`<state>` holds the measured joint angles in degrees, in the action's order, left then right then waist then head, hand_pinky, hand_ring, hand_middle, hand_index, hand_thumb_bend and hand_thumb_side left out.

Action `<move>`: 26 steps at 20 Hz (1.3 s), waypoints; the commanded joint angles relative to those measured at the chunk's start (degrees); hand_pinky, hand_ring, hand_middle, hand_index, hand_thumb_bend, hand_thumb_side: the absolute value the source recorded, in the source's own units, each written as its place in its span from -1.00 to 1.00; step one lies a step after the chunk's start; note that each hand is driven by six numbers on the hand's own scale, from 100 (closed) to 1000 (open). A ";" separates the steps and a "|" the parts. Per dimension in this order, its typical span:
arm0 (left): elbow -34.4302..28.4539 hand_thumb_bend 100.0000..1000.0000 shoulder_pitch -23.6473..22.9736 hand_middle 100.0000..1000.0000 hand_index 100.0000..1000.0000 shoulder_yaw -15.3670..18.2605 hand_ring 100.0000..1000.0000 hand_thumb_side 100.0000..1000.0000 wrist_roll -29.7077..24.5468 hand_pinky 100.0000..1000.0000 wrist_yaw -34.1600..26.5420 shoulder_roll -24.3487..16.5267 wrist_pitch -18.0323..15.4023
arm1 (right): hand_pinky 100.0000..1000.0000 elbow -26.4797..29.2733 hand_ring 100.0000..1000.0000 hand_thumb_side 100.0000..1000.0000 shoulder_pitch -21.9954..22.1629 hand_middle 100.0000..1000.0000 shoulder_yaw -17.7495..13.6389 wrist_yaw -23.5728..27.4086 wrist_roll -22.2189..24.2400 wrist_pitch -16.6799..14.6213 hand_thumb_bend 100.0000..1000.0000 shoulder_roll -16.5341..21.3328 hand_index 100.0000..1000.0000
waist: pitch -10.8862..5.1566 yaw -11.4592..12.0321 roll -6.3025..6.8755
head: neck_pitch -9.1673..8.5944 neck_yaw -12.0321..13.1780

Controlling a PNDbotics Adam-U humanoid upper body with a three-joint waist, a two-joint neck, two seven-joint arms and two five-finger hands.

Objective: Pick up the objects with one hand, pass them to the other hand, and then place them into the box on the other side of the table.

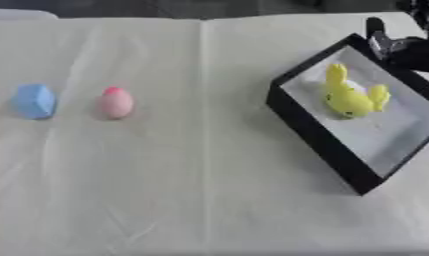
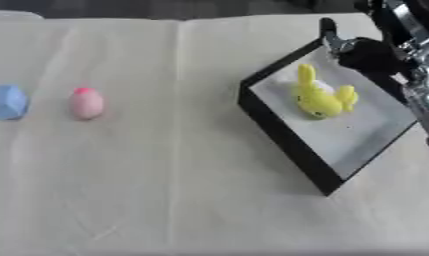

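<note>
A black box (image 1: 315,134) with a grey floor stands tilted on the right side of the table. In it lies a yellow animal-shaped toy (image 1: 350,98), free of any hand. My right hand (image 2: 368,54) hovers over the box's far corner, above and to the right of the toy. It holds nothing, and one finger sticks out straight past the box rim. On the left side of the table a blue faceted object (image 1: 34,101) and a pink egg-shaped object (image 1: 116,102) with a red top stand side by side. My left hand does not show.
A cream cloth (image 1: 200,190) with fold lines covers the table. The right arm's silver and black links (image 2: 414,60) run down the right edge, beside the box.
</note>
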<state>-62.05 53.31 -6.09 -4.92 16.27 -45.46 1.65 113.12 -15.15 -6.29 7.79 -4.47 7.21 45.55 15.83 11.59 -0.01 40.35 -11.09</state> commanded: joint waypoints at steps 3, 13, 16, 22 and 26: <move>6.47 0.65 5.92 0.41 0.76 -5.20 0.62 -0.83 -4.38 0.82 4.48 -0.25 -3.95 | 1.00 1.46 0.94 -0.83 -1.60 0.85 1.65 4.51 -4.49 -1.38 -0.92 0.36 1.00 | -0.75 -0.37 0.08 | -1.19 1.33; 20.72 0.84 14.60 0.50 0.73 -10.02 0.68 -0.84 -13.15 0.84 13.25 5.99 -12.72 | 0.99 1.47 0.92 -0.77 -3.61 0.84 5.48 11.81 -4.31 -1.30 -0.93 -2.67 1.00 | -0.05 -0.93 -0.84 | -2.13 3.38; 25.28 0.86 16.46 0.52 0.71 -9.73 0.70 -0.87 -15.95 0.84 16.05 7.63 -15.52 | 0.99 1.47 0.92 -0.76 -4.31 0.83 6.11 12.33 -3.76 -0.89 -0.93 -3.45 1.00 | 0.00 -0.98 -0.96 | -2.17 4.34; 33.76 0.77 20.10 0.53 0.67 -7.29 0.72 -1.00 -21.20 0.85 21.30 9.93 -20.77 | 0.99 1.47 0.90 -0.74 -4.83 0.82 6.86 12.63 -3.84 0.06 -0.92 -4.40 1.00 | 0.17 -1.09 -1.09 | -2.31 4.79; 36.92 0.62 21.54 0.51 0.61 -6.64 0.72 -1.00 -24.88 0.87 24.98 10.88 -23.46 | 0.99 1.47 0.90 -0.71 -5.46 0.81 8.12 12.83 -3.87 1.28 -0.92 -5.29 1.00 | 0.38 -1.24 -1.09 | -2.02 4.71</move>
<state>-25.60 73.20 -13.41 -28.69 40.07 -33.65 -21.07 113.42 -19.84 1.90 20.33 -8.30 8.08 39.47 17.10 10.34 -1.19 38.66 -6.50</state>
